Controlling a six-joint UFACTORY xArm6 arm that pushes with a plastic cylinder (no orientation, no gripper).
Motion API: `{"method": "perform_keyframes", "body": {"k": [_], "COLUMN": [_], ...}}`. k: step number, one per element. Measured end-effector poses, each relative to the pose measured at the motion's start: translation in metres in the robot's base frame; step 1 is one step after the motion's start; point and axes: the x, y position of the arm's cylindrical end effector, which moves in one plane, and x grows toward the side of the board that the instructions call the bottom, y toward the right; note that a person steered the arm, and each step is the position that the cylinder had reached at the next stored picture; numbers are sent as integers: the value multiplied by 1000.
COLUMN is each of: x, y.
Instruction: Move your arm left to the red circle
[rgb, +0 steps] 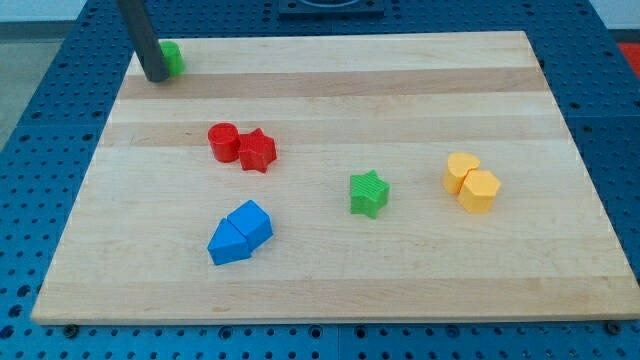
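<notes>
Nearest the view's bottom edge, two blue blocks (240, 232) sit pressed together left of centre, their shapes angular but hard to name. Bare tabletop (420, 280) runs all along the bottom edge to their right. A little farther up, the green star (368, 193) stands alone near the middle, and on the view's right two yellow blocks (471, 182) touch each other, the upper one heart-like, the lower one roughly hexagonal, with open wood between them and the right edge.

Farther still, left of centre, the red circle (223, 141) stands with the red star (257, 150) touching it on its right side. To the circle's left the board is open up to the left edge, and a broad clear band of wood lies above the pair.

At the far top-left corner, the dark rod comes down from the top edge at a slight lean, and my tip (157, 77) rests on the board just beside a green block (172, 57), which is partly hidden behind the rod so its shape cannot be made out. The tip is well apart from the red circle, up and to its left. The arm carries no claw, so there is nothing released or clenched to report.
</notes>
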Motion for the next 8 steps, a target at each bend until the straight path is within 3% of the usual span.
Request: {"method": "perform_keyframes", "body": {"k": [1, 4, 8], "x": [-1, 48, 51], "y": [0, 0, -4]}}
